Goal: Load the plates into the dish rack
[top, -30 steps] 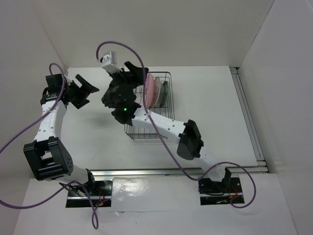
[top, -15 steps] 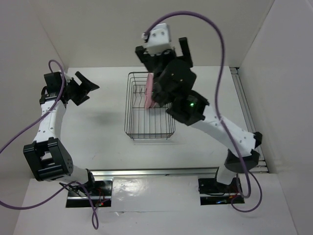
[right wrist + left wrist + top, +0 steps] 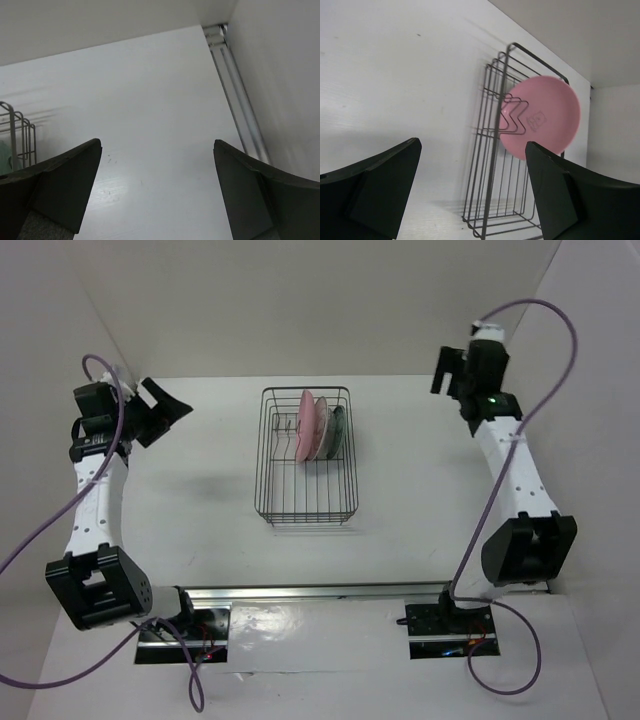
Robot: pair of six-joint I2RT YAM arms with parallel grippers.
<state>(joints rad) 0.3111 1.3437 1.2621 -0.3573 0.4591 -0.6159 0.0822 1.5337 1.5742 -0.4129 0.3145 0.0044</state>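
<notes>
While upright, plates (image 3: 318, 427) inside dish rack (image 3: 305, 502).

This looks like a robotics lab, not a home kitchen. A white table (image 3: 200, 510) stands closed in by plain white walls (image 3: 330, 310). Two robot arms, the left arm (image 3: 95, 500) and the right arm (image 3: 515, 475), are bolted on shiny metal mounts (image 3: 215, 625) at its near edge, with loose purple cables (image 3: 545, 302). A wire dish rack (image 3: 305, 498) stands on the table.

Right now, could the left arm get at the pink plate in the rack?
Probably yes. The left arm has open jaws facing the dish rack, with only table between them. The pink plate stands on edge nearest it, though the rack's wires may force a reach from above.
</notes>
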